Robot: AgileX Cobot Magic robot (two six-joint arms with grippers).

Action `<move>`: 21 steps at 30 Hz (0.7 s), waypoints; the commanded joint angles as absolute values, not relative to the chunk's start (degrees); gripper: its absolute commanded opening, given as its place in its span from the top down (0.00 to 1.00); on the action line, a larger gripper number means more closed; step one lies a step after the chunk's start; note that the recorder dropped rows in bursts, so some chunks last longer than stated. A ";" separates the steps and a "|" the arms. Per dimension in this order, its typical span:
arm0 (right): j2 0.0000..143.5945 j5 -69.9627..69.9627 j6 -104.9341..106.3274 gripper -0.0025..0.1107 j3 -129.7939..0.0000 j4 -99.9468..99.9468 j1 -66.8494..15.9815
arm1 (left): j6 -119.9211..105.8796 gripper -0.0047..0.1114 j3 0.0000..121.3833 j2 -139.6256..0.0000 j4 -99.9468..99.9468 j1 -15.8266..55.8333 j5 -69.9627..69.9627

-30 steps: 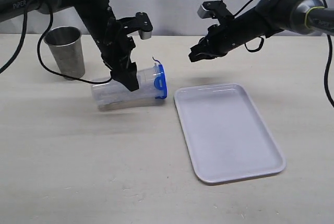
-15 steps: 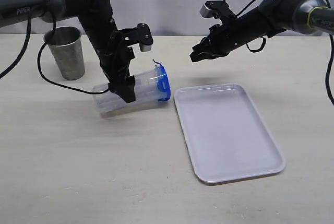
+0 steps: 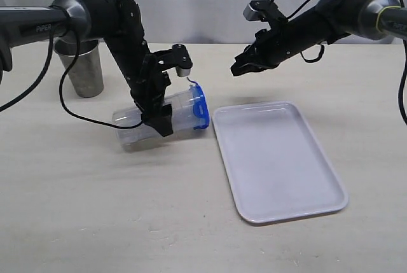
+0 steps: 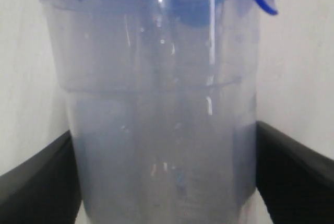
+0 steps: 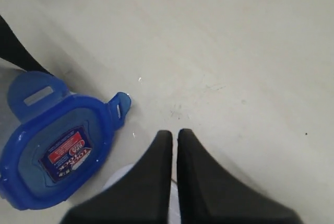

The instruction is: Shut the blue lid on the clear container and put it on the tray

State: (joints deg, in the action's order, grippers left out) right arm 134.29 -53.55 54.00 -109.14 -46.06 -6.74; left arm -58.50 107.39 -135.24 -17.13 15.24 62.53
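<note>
Jaws of the left gripper [image 3: 160,120] press against either side of the clear container [image 3: 132,121], one black finger on each flank of its body, so it is pinched around the middle. Those of the right gripper [image 3: 236,69] are pressed together with nothing between them.

The left arm [image 3: 121,31] comes in level from the left, bends at the elbow and drops steeply, its wrist pointing down onto the container. The right arm [image 3: 331,15] reaches in from the upper right and slopes down toward the middle. Its gripper hangs in the air beyond the far edge of the tray [image 3: 280,158], well apart from the container.

The container lies on its side on the table [image 3: 95,216], slightly tilted. The blue lid [image 3: 200,104] sits on its mouth and faces the tray, and two of its tabs flare outward. That end is just beside the tray's far-left corner, and no part of it is on the tray. A metal cup [image 3: 82,63] stands upright behind the left arm.

White lettering on the left arm reads "PIPER". The lid's face carries a red-and-white sticker [image 5: 68,148], but its print is too small to read.
</note>
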 commanded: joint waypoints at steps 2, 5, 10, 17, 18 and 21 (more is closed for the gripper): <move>128.33 -53.44 54.98 0.94 -108.25 -45.71 -5.84 | -60.70 0.96 107.01 -131.20 -20.07 15.40 61.43; 124.59 -50.51 55.39 0.94 -105.53 -46.58 -4.65 | -64.13 0.96 107.01 -127.64 -24.99 15.29 60.12; 116.82 -47.83 62.86 0.94 -97.85 -54.67 -2.46 | -69.20 0.96 107.01 -123.92 -32.16 15.07 58.88; 105.76 -47.94 67.79 0.94 -84.78 -63.92 1.28 | -75.03 0.96 107.01 -123.56 -42.57 14.60 60.14; 105.08 -47.94 67.79 0.94 -82.74 -63.55 1.28 | -76.72 0.96 107.01 -123.56 -46.03 14.57 61.03; 105.00 -46.41 67.79 0.94 -78.22 -64.06 1.14 | -81.06 0.96 107.01 -123.56 -52.97 14.41 63.12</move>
